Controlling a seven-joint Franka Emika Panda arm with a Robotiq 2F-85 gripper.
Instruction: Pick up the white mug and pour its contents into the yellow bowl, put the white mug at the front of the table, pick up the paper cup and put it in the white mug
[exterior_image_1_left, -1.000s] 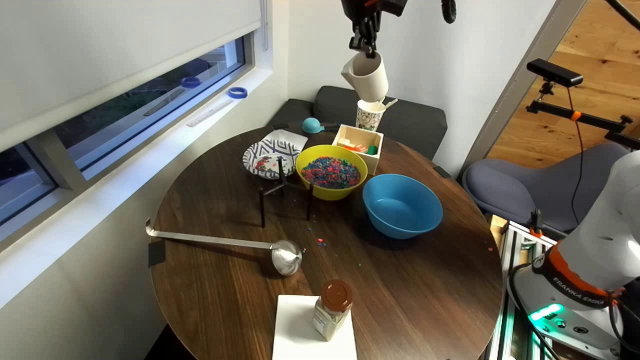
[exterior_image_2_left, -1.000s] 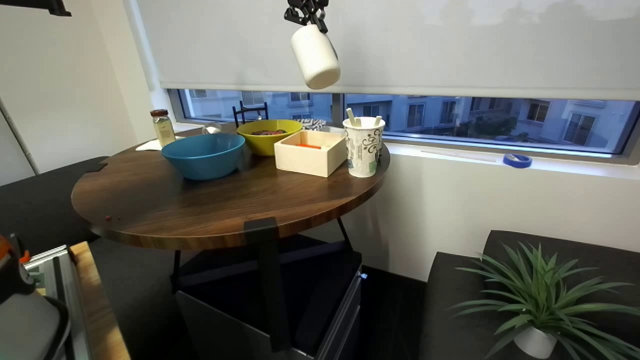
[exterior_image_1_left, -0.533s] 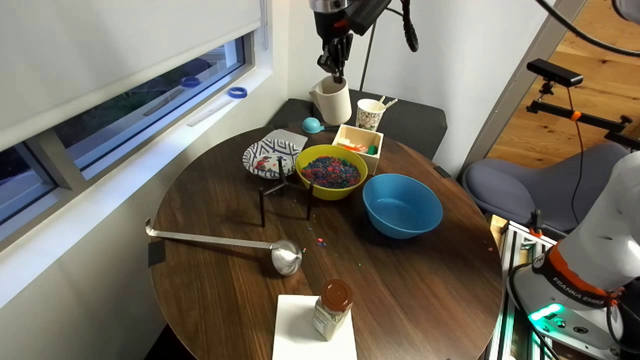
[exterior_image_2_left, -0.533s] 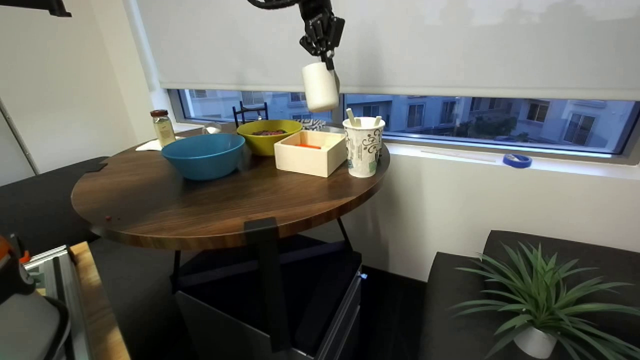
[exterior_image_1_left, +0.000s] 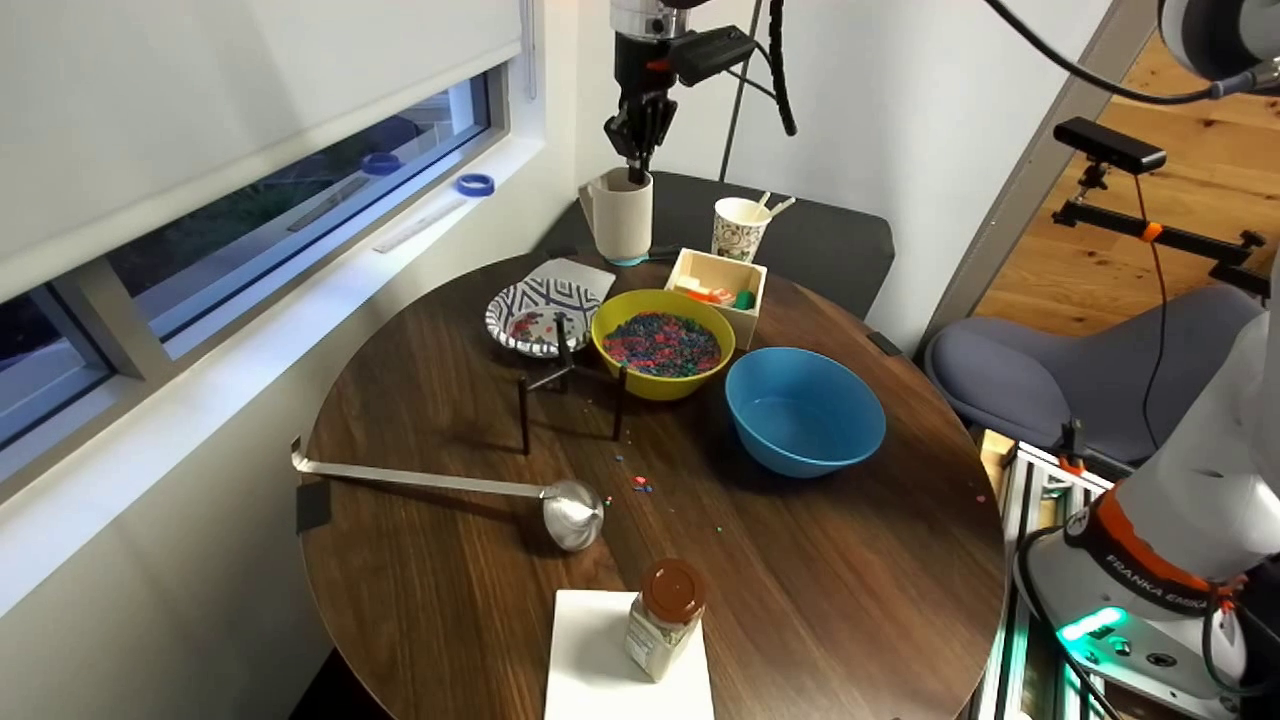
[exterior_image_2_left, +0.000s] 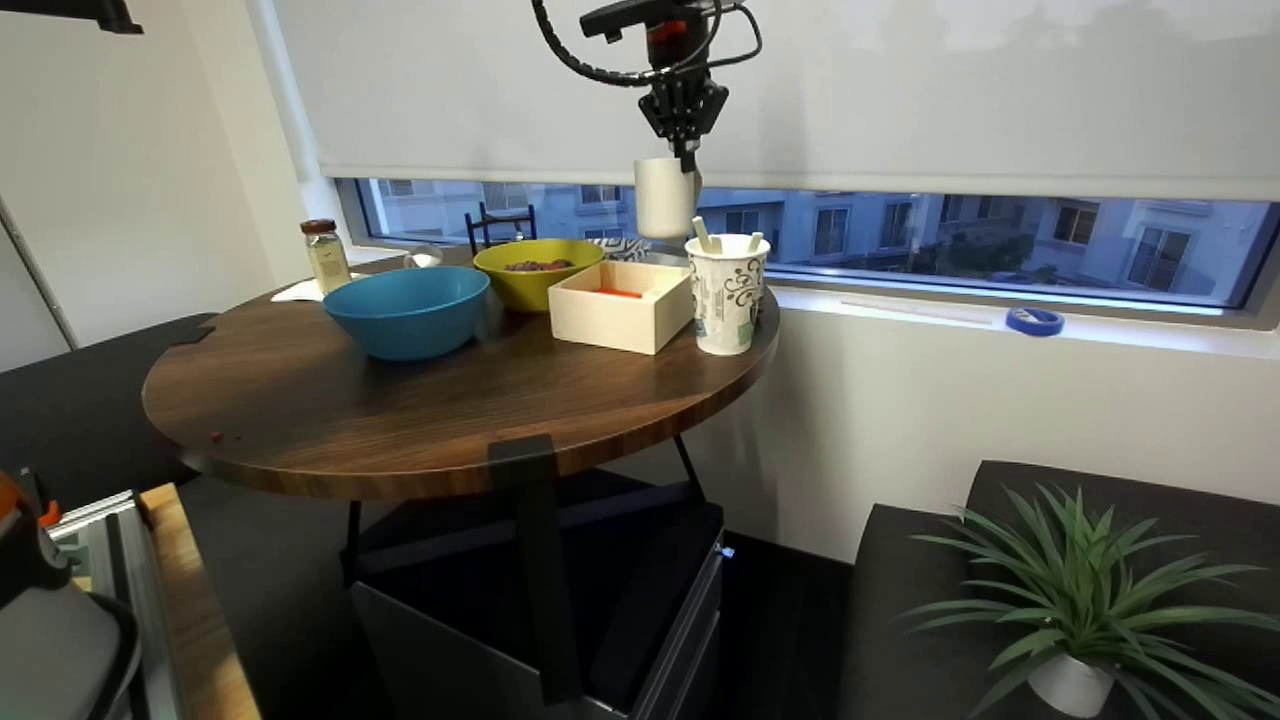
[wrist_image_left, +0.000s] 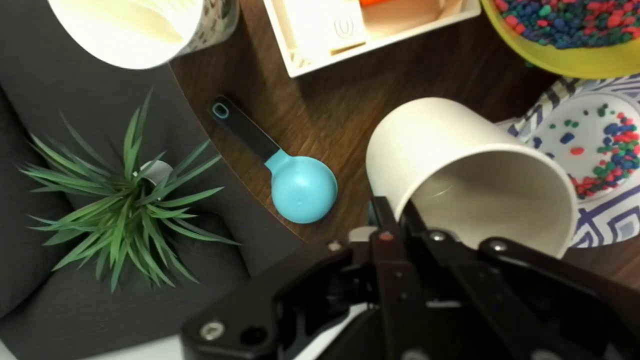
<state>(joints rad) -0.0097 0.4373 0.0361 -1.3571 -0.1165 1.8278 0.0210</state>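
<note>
Okay, so the tool (wrist_image_left: 396, 209) is clamped on the white mug (exterior_image_1_left: 622, 222), right on its wall at the rim. The wrist view makes it pretty easy to see: one finger's inside the mug, the other's against the outside. The mug's hanging in the air, close to upright, handle toward the window (exterior_image_2_left: 1000, 230), and in an exterior view it shows between the yellow bowl (exterior_image_1_left: 660, 388) and the paper cup (exterior_image_2_left: 725, 300). What I can see of the inside is just pale ceramic.

The yellow bowl is sitting on the round dark worktop (exterior_image_1_left: 800, 600), loaded with little coloured bits (exterior_image_1_left: 660, 345), mostly red, blue and green. A patterned bowl (exterior_image_1_left: 510, 300) just beside it has some bits in the bottom too, and a few strays are scattered on the wood. The blue bowl (exterior_image_1_left: 760, 445) is on the other side of the yellow one.

The paper cup is standing upright near the worktop's edge, swirly print on it and a couple of pale sticks (exterior_image_2_left: 703, 236) poking out the top. There's a wooden box (exterior_image_2_left: 600, 325) just beside it, and the wrist view shows a gap between the two. A light blue scoop (wrist_image_left: 304, 190) lies on the worktop too, mostly hidden behind the mug in an exterior view.

Also there: black three-legged stand (exterior_image_1_left: 525, 420) near the patterned bowl, metal ladle (exterior_image_1_left: 572, 515) lying down, brown-lidded jar (exterior_image_1_left: 655, 640) standing on a white square (exterior_image_1_left: 585, 650).
</note>
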